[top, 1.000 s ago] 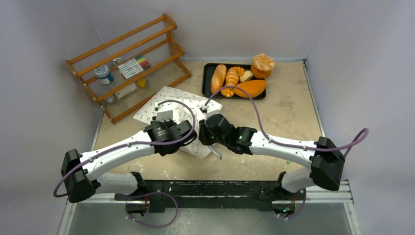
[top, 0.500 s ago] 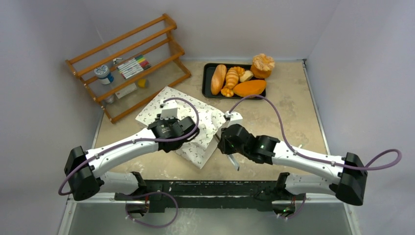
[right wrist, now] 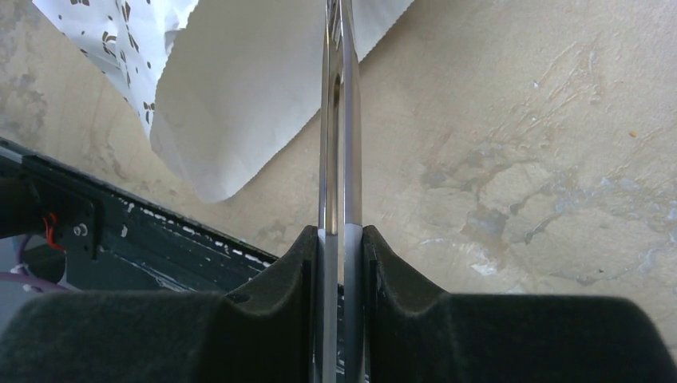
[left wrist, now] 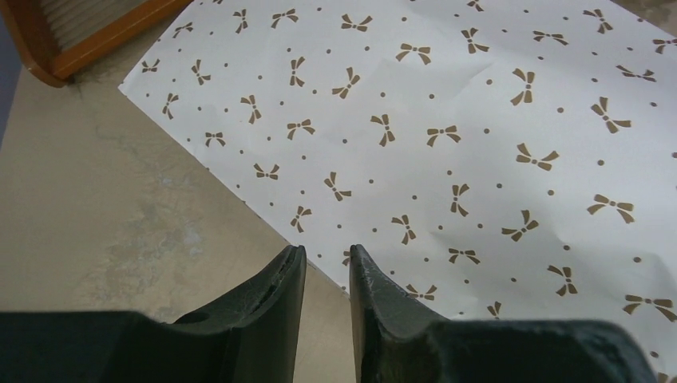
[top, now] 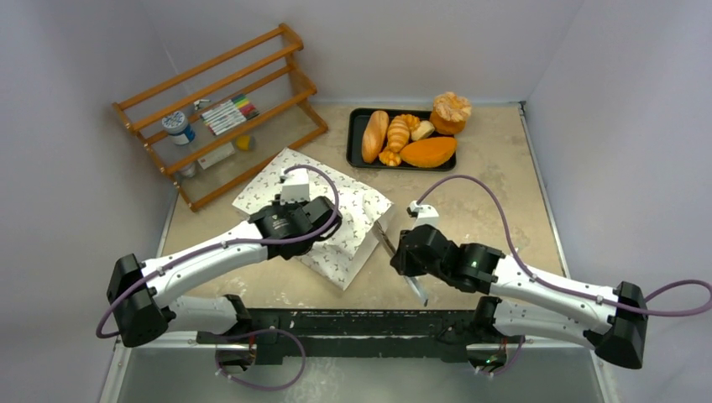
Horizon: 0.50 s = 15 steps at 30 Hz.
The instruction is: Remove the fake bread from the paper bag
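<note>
1. Standing at the far left, a wooden rack (top: 206,69) is angled across the table (top: 495,185). On its shelves are a row of markers (top: 228,113) and a small jar (top: 178,128).
2. Next comes the left gripper (left wrist: 326,254), hanging above the left edge of the paper bag (top: 357,217). Its jaws are only a narrow slit apart and nothing sits between them.
3. The paper bag lies flat on the table, between the rack and the black tray (top: 353,138). One corner points toward the arm bases (its inside is hidden, so I cannot tell whether anything is in it).
4. Just right of the bag, the right gripper (right wrist: 339,235) is clamped on thin metal tongs (right wrist: 351,144), squeezing their two strips together. The far end of the tongs reaches up beside the bag's right edge, and I cannot tell whether it touches the paper.
5. Beyond that, at the back, the black tray holds the fake bread (top: 375,134). Several orange-brown pieces lie side by side, and a round bun (top: 451,111) sits at the tray's far right corner.
</note>
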Each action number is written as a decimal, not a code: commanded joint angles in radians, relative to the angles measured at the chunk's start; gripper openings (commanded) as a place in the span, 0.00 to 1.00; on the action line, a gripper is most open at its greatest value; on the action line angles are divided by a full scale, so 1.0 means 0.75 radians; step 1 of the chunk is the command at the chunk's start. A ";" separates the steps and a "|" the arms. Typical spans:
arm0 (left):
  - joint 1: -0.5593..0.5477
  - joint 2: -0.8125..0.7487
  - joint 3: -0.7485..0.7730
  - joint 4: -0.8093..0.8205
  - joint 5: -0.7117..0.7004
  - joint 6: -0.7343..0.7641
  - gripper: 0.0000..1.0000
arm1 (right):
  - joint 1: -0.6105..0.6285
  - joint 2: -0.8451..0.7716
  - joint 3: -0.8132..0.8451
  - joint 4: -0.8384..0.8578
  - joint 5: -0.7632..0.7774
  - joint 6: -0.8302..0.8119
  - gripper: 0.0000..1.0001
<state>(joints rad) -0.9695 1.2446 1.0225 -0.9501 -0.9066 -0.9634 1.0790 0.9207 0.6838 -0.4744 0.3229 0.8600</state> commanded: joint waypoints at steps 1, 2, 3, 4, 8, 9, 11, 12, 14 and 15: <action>-0.030 -0.059 0.063 0.118 0.120 0.108 0.28 | 0.007 0.036 0.028 0.107 -0.009 -0.002 0.00; -0.057 -0.058 0.068 0.133 0.139 0.110 0.29 | 0.009 0.069 0.035 0.141 -0.014 -0.013 0.00; -0.096 -0.051 0.070 0.150 0.151 0.106 0.30 | 0.008 0.107 0.047 0.167 -0.017 -0.023 0.00; -0.141 -0.036 0.075 0.165 0.158 0.104 0.30 | 0.008 0.142 0.058 0.186 -0.014 -0.030 0.00; -0.265 0.064 0.149 0.046 0.094 0.036 0.32 | 0.009 0.213 0.072 0.292 -0.033 -0.069 0.00; -0.278 0.075 0.158 0.005 0.055 0.009 0.32 | 0.009 0.211 0.072 0.309 -0.037 -0.072 0.00; -0.281 0.063 0.158 -0.060 -0.038 -0.078 0.34 | 0.012 0.204 0.079 0.301 -0.031 -0.074 0.00; -0.278 0.050 0.163 -0.071 -0.092 -0.127 0.37 | 0.014 0.201 0.082 0.284 -0.020 -0.073 0.00; -0.254 0.029 0.180 -0.104 -0.197 -0.268 0.40 | 0.021 0.189 0.085 0.245 -0.003 -0.065 0.00; -0.223 0.020 0.184 -0.121 -0.234 -0.337 0.43 | 0.025 0.180 0.086 0.230 0.006 -0.059 0.00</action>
<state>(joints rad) -1.1770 1.3014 1.1038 -0.9615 -0.8944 -1.0130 1.0863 1.0943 0.6933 -0.3206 0.2970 0.8215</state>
